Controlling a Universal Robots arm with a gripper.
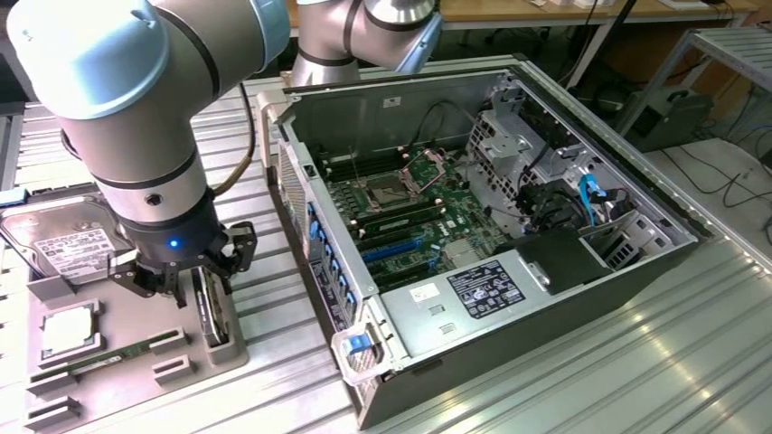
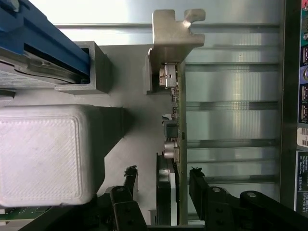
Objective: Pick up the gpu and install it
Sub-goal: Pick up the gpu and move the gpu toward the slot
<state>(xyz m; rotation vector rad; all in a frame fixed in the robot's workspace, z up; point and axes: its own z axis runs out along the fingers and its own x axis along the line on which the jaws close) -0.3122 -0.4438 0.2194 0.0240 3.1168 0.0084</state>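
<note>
Straddling the gpu, gripper fingers stand wide either side, apparently w/o contact. Card stands on edge in the tray beside the PC case: likely light, stiff, fragile; best pinched across the board, clear of fan & connectors

Open PC case is lying on its side on the slatted metal table, w/ mobo & PSU showing inside. At the exterior view's left, a grey tray is holding an HDD, a CPU & a RAM stick.
</note>
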